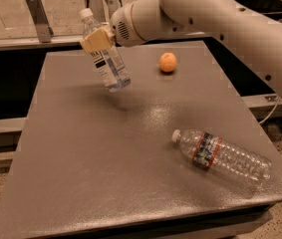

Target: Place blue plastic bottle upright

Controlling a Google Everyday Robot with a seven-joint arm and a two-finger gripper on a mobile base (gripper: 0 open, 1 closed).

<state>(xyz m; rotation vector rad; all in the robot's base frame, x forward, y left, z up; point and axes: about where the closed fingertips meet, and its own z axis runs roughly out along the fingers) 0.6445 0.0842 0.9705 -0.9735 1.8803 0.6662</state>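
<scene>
The fingers [96, 40] pinch the short bottle [111, 69], probably light, thin-walled and slippery, just below its cap, tilted above the bench [105, 183] at its far left.

A grey table [80, 173] with a faintly speckled top fills most of the frame. An orange [168, 62] sits on it near the far edge, upper centre. A clear bottle [220, 156] with a red-banded label lies on its side at lower right, cap pointing toward the centre. Above the upper left, the gripper [98, 40] clamps the blue bottle [108, 63], tilted, off the surface.
</scene>
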